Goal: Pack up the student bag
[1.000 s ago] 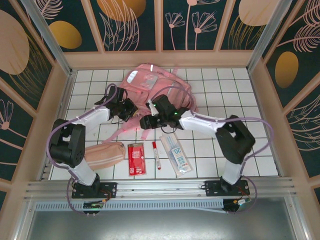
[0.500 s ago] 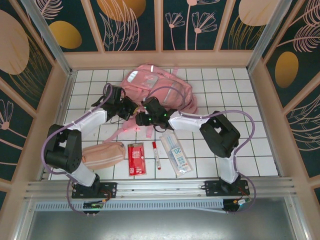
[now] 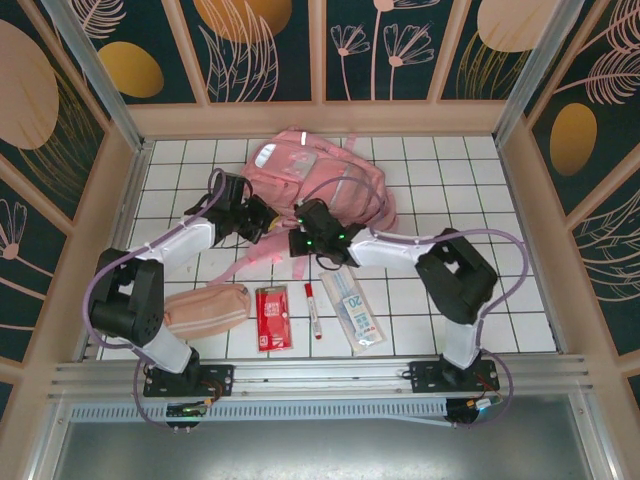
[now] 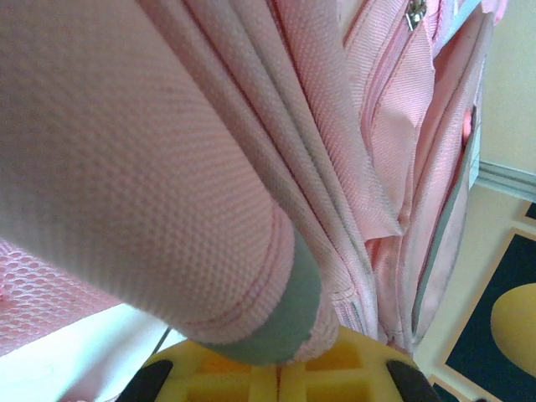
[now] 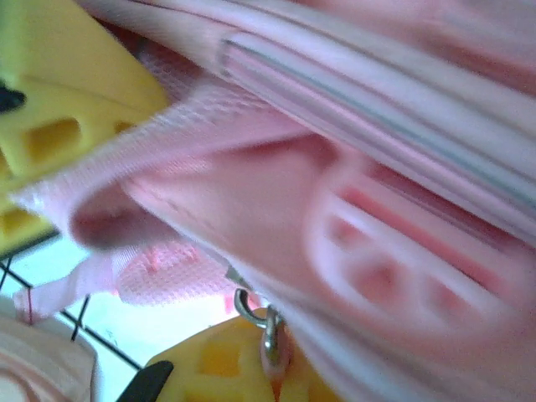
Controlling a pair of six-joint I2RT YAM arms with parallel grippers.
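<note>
Pink student bag [image 3: 330, 175] lies far-centre on table [image 3: 480, 200], top edge near back wall [image 3: 320, 118]; bare tiles to its R. L gripper [image 3: 262, 222] pinches fabric & R gripper [image 3: 298, 240] a zipper pull at bag's near edge, close together.

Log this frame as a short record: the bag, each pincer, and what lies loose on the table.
bag: student bag, far middle of the white tiled table
left pincer: shut on the bag's pink fabric at its near-left edge
right pincer: shut on a zipper pull of the bag
loose items: peach pouch, red packet, red-capped pen, clear packet, in a row near the arm bases
</note>
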